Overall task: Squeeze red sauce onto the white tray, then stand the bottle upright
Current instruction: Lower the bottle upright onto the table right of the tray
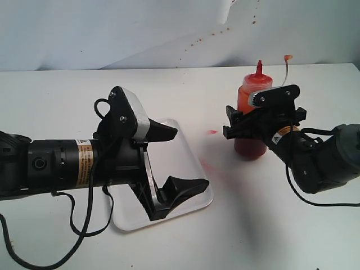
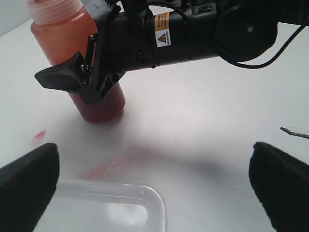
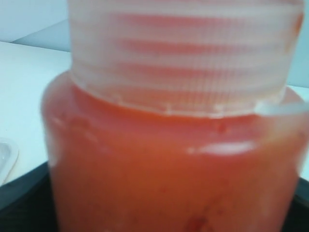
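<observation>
White tabletop (image 1: pixel 56 90), bottle (image 1: pixel 246 97) upright inside right hand (image 1: pixel 232 125), contact unclear, left hand (image 1: pixel 190 157) wide open over white tray (image 1: pixel 140 220).

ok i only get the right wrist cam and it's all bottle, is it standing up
observer: Yes, the bottle stands upright on the table, nozzle up, right of the tray in the exterior view.
operator: where's my other hand
observer: The left hand hangs wide open and empty above the tray.
operator: any sauce on the tray
observer: No blob on the part I can see, but the left arm hides much of it. Faint red smears lie on the table between tray and bottle.
</observation>
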{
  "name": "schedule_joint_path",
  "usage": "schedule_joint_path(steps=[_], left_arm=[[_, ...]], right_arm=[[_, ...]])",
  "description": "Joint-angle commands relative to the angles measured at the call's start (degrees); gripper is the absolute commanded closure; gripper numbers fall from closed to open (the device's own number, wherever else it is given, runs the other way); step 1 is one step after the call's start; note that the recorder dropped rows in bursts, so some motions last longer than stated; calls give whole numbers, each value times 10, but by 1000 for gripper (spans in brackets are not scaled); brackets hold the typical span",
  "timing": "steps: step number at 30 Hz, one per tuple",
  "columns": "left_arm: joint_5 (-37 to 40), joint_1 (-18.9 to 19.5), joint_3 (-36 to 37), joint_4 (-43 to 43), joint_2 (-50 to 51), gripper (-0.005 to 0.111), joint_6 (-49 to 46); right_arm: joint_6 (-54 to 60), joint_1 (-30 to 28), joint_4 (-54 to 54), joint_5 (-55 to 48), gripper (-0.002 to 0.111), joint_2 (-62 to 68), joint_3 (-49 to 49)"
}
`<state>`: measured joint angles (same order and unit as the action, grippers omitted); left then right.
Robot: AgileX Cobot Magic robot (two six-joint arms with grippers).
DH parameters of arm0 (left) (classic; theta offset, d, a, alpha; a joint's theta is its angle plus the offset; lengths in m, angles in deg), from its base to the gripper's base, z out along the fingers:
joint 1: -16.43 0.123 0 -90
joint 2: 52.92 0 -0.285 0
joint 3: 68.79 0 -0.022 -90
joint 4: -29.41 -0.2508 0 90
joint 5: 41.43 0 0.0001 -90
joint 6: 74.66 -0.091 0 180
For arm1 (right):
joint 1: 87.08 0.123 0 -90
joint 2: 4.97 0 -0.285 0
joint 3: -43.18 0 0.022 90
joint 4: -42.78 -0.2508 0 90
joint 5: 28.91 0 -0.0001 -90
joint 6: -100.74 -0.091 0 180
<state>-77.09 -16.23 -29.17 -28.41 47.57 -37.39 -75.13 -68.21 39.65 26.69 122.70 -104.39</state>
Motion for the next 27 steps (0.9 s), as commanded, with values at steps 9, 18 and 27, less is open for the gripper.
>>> schedule_joint_path(steps=[9, 18, 27], left_arm=[[0, 1, -1, 8, -4, 2, -1], [0, 1, -1, 8, -4, 2, -1], [0, 1, -1, 7, -4, 2, -1]], right_arm=[[1, -1, 7, -11, 3, -11, 0], [1, -1, 27, -106, 3, -78, 1], [-1, 0, 27, -208, 3, -143, 1]])
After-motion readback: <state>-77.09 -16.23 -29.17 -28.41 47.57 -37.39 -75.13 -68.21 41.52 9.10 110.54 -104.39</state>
